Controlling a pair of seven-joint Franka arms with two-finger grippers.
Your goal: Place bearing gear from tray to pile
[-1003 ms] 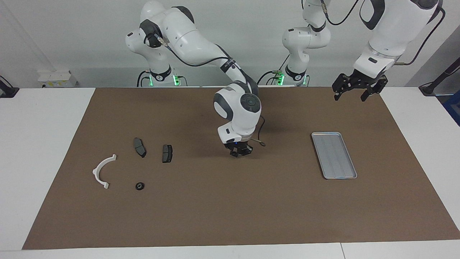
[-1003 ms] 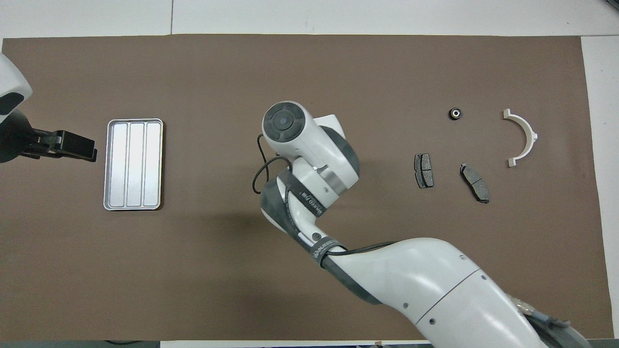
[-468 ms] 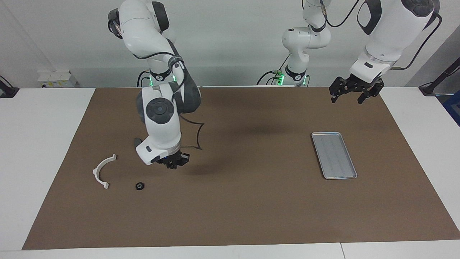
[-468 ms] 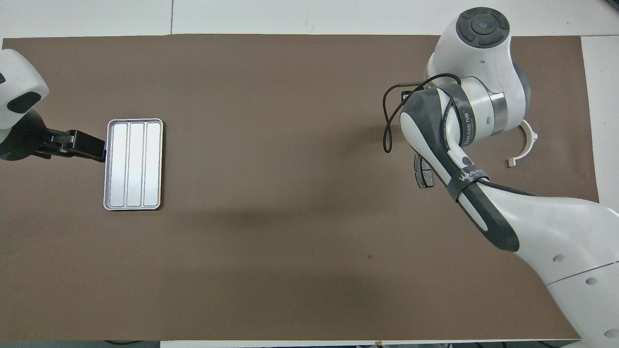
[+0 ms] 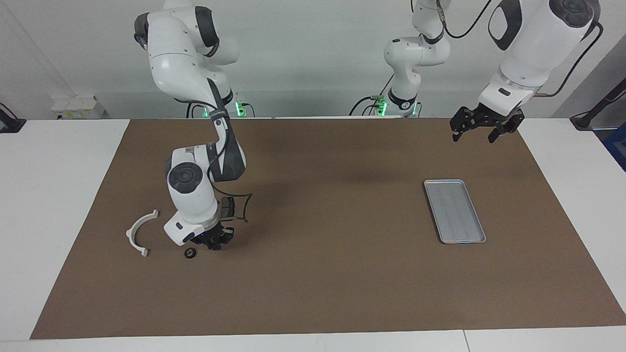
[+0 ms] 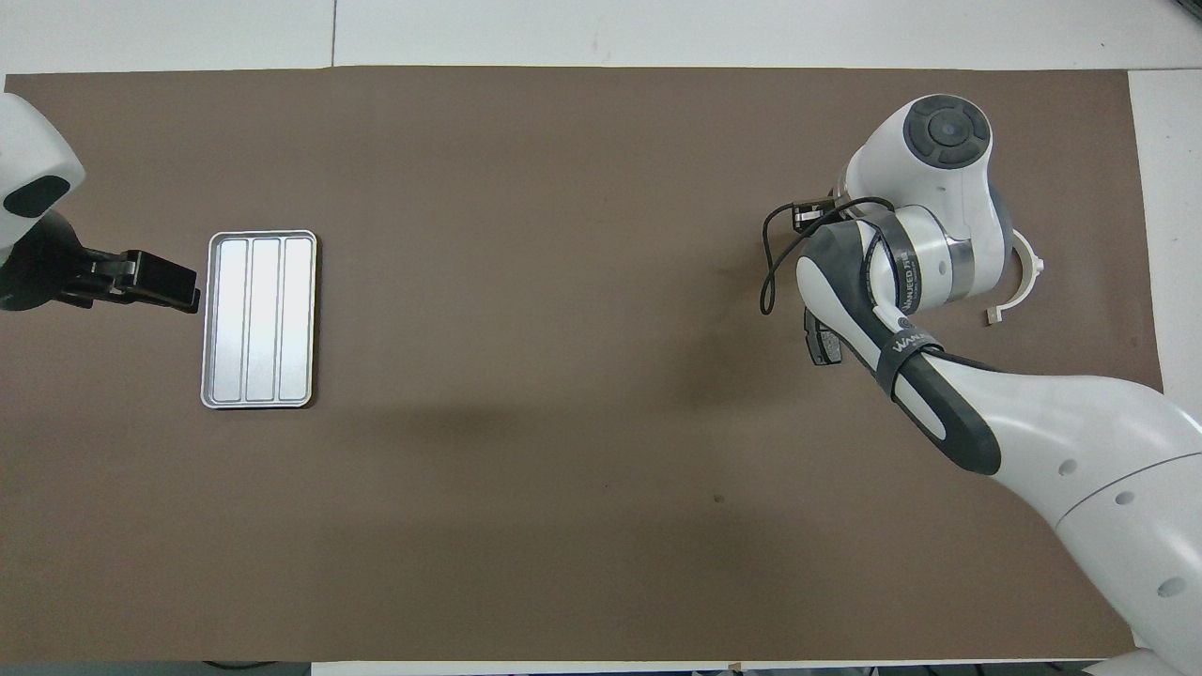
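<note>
The silver tray (image 5: 455, 210) lies empty on the brown mat; it also shows in the overhead view (image 6: 258, 319). The pile holds a white arc (image 5: 139, 232), a dark brake pad (image 5: 226, 208) partly covered by my right arm, and a small black bearing gear (image 5: 190, 253). My right gripper (image 5: 213, 242) hangs low over the mat, close beside the bearing gear. In the overhead view the right wrist hides the gear; the arc (image 6: 1030, 277) and one pad (image 6: 820, 345) peek out. My left gripper (image 5: 481, 131) is open and empty, up over the mat beside the tray, and waits.
The brown mat (image 5: 313, 274) covers most of the white table. The second brake pad is hidden by my right arm. A small white box (image 5: 76, 105) sits off the mat at the right arm's end.
My right arm swung from over the middle of the mat to the pile and came close beside the bearing gear, which lay there throughout. The left gripper barely shifted.
</note>
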